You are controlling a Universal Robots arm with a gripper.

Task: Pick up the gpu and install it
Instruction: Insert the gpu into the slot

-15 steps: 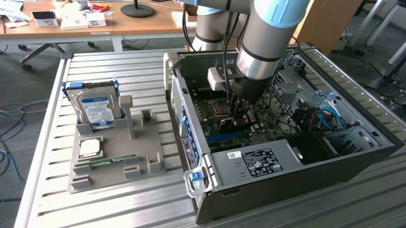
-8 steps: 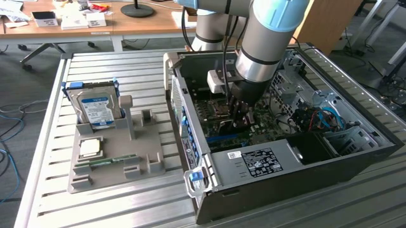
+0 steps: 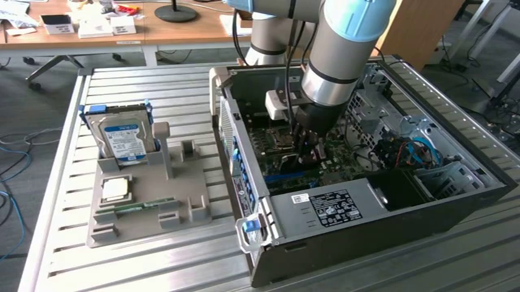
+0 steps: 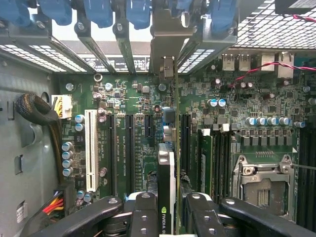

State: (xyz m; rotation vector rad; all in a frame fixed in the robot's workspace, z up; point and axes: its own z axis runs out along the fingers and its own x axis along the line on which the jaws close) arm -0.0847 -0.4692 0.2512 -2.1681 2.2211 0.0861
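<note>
Your arm reaches down from above into the open computer case [image 3: 243, 152], which lies on its side on the slatted metal table [image 3: 65, 255]. The gripper [image 3: 310, 157] sits low inside the case, just over the green motherboard [image 4: 138, 148]. In the wrist view you can see its black fingers [image 4: 143, 215] pinching the graphics card [image 4: 167, 182] from both sides; the card stands edge-on between them, with its black face carrying a green logo and its thin green board beside it. The card's silver end bracket [image 4: 169, 44] points toward the case's rear slot openings, lined up among the blue slot clips [image 4: 98, 11]. The card stands upright over the motherboard in the line of the black expansion slots; you cannot tell from these views whether its edge is fully seated in a slot. A white slot [image 4: 91, 148] lies parallel to the card, well to one side, and the empty processor socket [image 4: 261, 187] lies on the other side. In the exterior view, on the exterior view's left, a grey holder [image 3: 146, 201] rests on the table well apart from the case. It carries a hard drive [image 3: 122, 137] with a blue-and-white label standing upright, a square processor [image 3: 115, 188] lying flat, and a narrow green memory stick [image 3: 142, 205] lying beside it.
</note>
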